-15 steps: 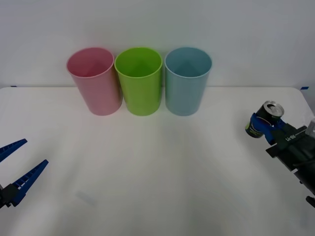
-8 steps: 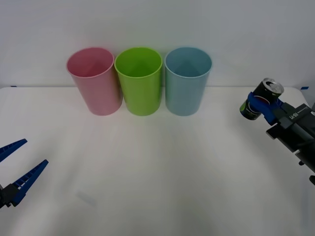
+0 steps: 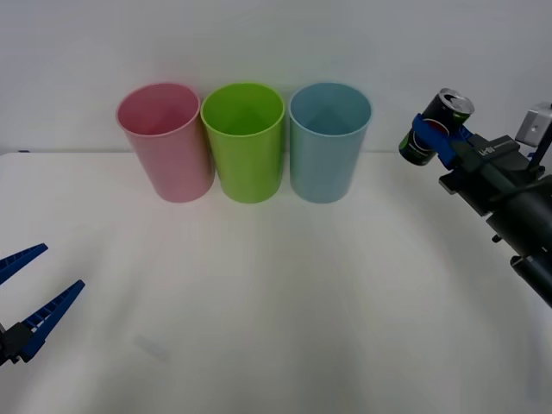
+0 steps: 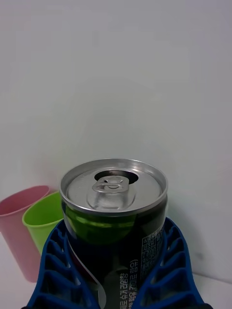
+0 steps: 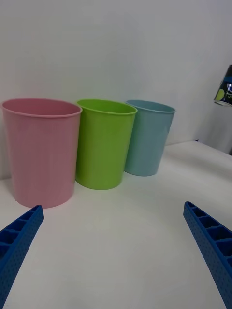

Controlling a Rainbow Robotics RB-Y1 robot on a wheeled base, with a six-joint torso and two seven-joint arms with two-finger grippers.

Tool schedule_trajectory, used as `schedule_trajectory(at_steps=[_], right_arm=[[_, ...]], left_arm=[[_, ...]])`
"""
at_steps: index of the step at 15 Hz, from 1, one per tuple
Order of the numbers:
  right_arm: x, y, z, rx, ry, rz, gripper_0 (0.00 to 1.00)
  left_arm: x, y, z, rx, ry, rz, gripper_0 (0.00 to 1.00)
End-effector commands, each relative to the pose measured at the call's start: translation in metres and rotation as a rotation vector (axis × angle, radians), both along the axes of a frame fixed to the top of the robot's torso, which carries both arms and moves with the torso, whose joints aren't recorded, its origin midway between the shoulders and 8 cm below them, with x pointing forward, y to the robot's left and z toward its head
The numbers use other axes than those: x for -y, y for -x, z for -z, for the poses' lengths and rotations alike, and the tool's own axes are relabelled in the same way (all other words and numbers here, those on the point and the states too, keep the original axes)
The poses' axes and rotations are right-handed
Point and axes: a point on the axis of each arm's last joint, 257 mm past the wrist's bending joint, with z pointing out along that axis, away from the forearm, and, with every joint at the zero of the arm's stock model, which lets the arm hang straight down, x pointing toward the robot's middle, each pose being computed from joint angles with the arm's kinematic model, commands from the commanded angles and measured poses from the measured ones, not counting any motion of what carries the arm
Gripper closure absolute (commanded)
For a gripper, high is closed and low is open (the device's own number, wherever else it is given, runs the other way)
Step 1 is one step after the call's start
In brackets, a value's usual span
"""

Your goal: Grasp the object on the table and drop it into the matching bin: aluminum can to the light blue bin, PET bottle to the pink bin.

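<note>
Waiting raised over the near left corner of the white bench [image 3: 276, 293], the left pincer [image 3: 26, 293] had its blue ribbed fingers [image 5: 210, 251] spread wide with nothing between them. Farther back on the right, the right pincer [image 3: 434, 136] was lifted clear above the bench, its fingers [image 4: 60, 270] closed against both sides of the aluminum can [image 3: 434, 126]. The can was tilted in the front view, its silver top [image 4: 114, 186] angled up and away from the bins, its dark body carrying a green patch and small white print. It hung to the right of the light blue bin [image 3: 328, 142], well apart from it and about level with its rim. At the far edge, three bins stood upright in a row against the white wall: the pink bin [image 3: 166, 142] leftmost, a green bin [image 3: 246, 142] in the middle, then the light blue one, each close beside its neighbour.
</note>
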Motion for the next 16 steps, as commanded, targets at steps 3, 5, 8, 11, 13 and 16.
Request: schedule_trajectory(at_steps=[3,5,8,11,13,16], right_arm=[[-0.018,-0.043,-0.017,0.011,-0.004,-0.018,1.00],[-0.026,-0.058,-0.021,0.010,-0.002,-0.025,1.00],[-0.039,-0.081,-0.025,0.008,0.015,-0.023,1.00],[-0.054,-0.104,-0.029,0.003,0.019,-0.022,1.00],[-0.069,-0.117,-0.029,-0.006,0.023,-0.027,1.00],[-0.088,-0.131,-0.028,-0.011,0.047,-0.019,1.00]], left_arm=[[0.000,0.000,0.000,0.000,0.000,0.000,0.00],[0.000,0.000,0.000,0.000,0.000,0.000,0.00],[0.000,0.000,0.000,0.000,0.000,0.000,0.00],[0.000,0.000,0.000,0.000,0.000,0.000,0.00],[0.000,0.000,0.000,0.000,0.000,0.000,0.00],[0.000,0.000,0.000,0.000,0.000,0.000,0.00]])
